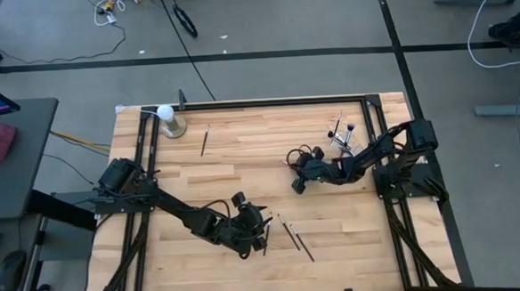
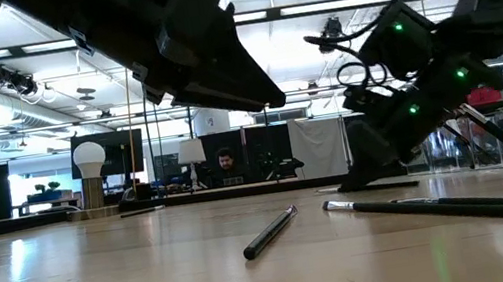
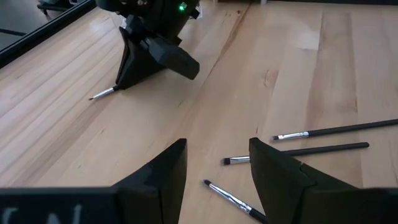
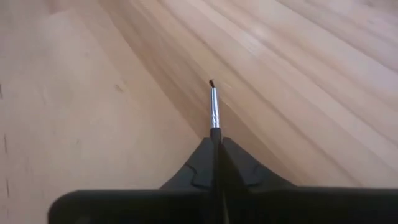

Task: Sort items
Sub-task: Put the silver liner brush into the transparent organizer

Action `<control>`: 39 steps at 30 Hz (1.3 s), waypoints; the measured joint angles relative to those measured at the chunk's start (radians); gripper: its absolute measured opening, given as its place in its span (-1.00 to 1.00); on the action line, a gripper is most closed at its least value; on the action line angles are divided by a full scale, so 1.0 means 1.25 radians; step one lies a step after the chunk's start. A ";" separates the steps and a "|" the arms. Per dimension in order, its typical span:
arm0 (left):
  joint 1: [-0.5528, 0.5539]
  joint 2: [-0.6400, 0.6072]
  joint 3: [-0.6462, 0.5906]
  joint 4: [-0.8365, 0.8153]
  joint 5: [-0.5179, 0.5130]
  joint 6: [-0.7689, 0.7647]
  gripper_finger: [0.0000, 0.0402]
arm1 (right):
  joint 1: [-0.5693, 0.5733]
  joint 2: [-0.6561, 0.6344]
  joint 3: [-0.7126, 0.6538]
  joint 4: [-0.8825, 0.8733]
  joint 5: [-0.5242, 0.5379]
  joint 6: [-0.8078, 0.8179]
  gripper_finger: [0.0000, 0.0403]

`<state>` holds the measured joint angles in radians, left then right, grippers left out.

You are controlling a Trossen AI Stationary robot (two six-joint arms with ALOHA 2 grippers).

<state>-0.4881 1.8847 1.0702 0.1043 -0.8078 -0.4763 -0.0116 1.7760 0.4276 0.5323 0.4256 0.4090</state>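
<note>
Three dark brushes [image 3: 323,132] [image 3: 297,153] [image 3: 231,199] lie flat on the wood table just ahead of my left gripper [image 3: 217,171], which hovers open over the table's near middle [image 1: 260,235], touching nothing. My right gripper [image 4: 216,140], right of centre [image 1: 296,187], is shut on a thin brush [image 4: 214,106]. Its silver ferrule and small dark tip stick out past the fingertips. One more brush [image 1: 205,142] lies alone at the far left. Several sticks stand in a small clear cup [image 1: 342,138] at the far right. My right gripper pinches the thin brush between its two fingers, just behind the silver ferrule [image 4: 216,132]. The fingers slant down from the table's right side and lie along the brush. The tip [image 3: 99,96] points toward the table's left, low over the wood; whether it rests there, I cannot tell.
A white ball on a metallic base [image 1: 168,121] stands at the far left corner. Black frame rails [image 1: 267,101] run along the table's edges. Bare wood [image 1: 243,169] lies between the two grippers. A person sits in the room beyond the table [image 2: 226,164].
</note>
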 joint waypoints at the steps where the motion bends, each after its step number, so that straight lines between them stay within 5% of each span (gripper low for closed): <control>1: 0.000 0.000 0.000 0.000 0.000 0.000 -0.13 | 0.005 0.001 -0.007 0.012 0.000 -0.012 -0.92; 14: 0.003 0.000 -0.065 0.034 0.009 0.004 -0.13 | 0.129 -0.035 -0.022 0.106 -0.050 -0.040 -0.96; 19: 0.016 0.001 -0.182 0.279 0.011 0.029 -0.13 | 0.196 -0.071 -0.022 0.183 -0.038 -0.042 -0.96; 24: 0.042 0.001 -0.255 0.564 0.102 0.163 -0.13 | 0.272 -0.089 -0.022 0.342 -0.055 -0.101 -0.96; 30: 0.066 0.001 -0.218 0.647 0.208 0.270 -0.13 | 0.336 -0.091 -0.020 0.518 -0.152 -0.159 -0.96; 39: 0.041 0.001 -0.126 0.649 0.232 0.434 -0.14 | 0.368 -0.091 -0.019 0.540 -0.149 -0.169 -0.96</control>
<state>-0.4371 1.8854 0.9133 0.9155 -0.5175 0.0662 0.4490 1.6623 0.4034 1.2071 0.2393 0.1974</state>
